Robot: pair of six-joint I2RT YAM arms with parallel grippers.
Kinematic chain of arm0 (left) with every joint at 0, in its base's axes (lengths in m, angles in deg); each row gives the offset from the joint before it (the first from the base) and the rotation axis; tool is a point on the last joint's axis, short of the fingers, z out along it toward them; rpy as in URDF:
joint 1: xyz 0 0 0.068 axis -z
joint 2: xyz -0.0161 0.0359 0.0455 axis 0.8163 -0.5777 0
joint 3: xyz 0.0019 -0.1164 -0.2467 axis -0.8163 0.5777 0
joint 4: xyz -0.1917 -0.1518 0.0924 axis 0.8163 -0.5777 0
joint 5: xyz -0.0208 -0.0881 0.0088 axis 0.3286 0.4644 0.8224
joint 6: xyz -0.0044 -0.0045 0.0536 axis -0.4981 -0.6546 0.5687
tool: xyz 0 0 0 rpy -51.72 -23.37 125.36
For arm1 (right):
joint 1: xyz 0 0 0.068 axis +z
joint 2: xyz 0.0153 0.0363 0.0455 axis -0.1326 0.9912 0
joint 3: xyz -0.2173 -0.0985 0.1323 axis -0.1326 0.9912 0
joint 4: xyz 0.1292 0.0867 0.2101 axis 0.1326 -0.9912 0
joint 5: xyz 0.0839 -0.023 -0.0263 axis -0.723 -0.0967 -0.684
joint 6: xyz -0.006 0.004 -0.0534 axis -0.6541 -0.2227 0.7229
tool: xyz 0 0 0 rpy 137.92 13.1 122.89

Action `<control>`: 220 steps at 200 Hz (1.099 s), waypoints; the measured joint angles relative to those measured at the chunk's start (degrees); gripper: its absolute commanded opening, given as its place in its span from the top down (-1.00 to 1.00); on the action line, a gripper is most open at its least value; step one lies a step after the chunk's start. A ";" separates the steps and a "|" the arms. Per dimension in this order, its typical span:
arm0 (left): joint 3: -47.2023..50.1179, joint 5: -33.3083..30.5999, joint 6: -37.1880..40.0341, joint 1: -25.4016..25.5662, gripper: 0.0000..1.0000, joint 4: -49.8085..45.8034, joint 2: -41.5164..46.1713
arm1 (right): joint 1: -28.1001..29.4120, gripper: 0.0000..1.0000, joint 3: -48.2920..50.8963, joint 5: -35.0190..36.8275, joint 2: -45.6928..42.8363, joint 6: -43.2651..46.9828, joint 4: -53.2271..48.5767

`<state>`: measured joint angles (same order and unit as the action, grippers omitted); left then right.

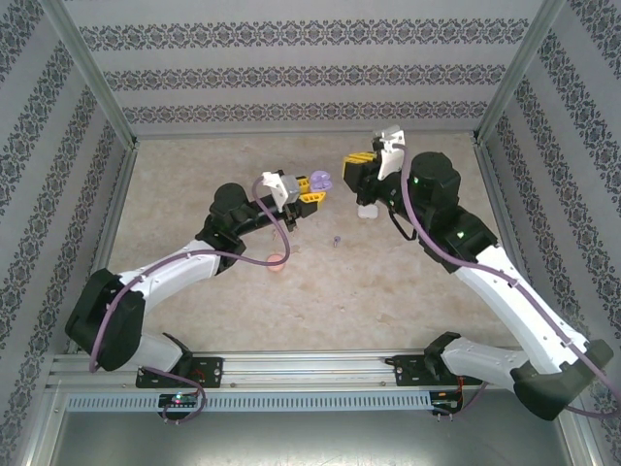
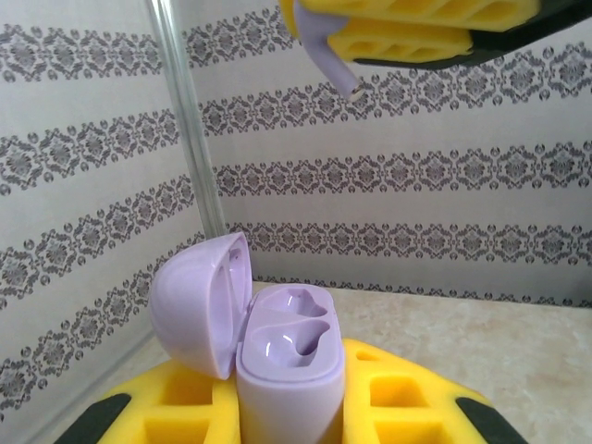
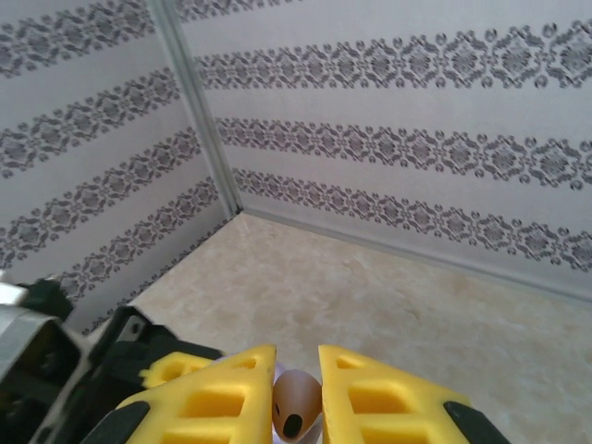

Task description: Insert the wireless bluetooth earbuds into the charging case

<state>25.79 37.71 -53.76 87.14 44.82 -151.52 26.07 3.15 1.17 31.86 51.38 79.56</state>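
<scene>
Item 1: one purple charging case. It is nearest the left wrist camera at bottom centre, upright, and my left pincer is clamped on it between two yellow fingers. Its one lid is swung open to the left. The top face has two sockets, both empty.

Item 2: one held earbud. It is at the top of the same frame, above the case and apart from it, with the stem slanting toward lower right. My right pincer is closed on it. In the right wrist view its rounded head sits pinched between two yellow fingers at the bottom edge. It looks brownish there and lilac in the left wrist view.

Item 3: one loose earbud. It is purple and lies on the desk near the centre of the overhead frame, below the gap between my two pincers and touching nothing.

Item 4: one white case. It is on the desk right of centre, just below my right pincer. I cannot tell whether its lid is up or down.

Item 5: one pinkish case. It is on the desk left of centre, just beside my left forearm. It is too small to tell its lid state.
</scene>
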 measured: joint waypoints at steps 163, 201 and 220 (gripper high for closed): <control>-4.35 -0.02 4.28 2.86 1.00 0.04 -2.36 | 2.95 0.67 10.08 -0.68 -4.31 0.76 10.78; -4.57 -0.04 4.31 2.89 1.00 0.04 -2.36 | 3.08 0.67 10.10 -0.90 -4.09 0.39 11.10; -4.59 -0.04 4.31 2.89 1.00 0.02 -2.36 | 3.23 0.68 10.10 -1.11 -3.80 -0.04 11.13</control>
<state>21.20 37.66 -49.46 90.02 44.85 -153.88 29.31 13.24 0.06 28.06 51.34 90.69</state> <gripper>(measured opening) 0.200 0.167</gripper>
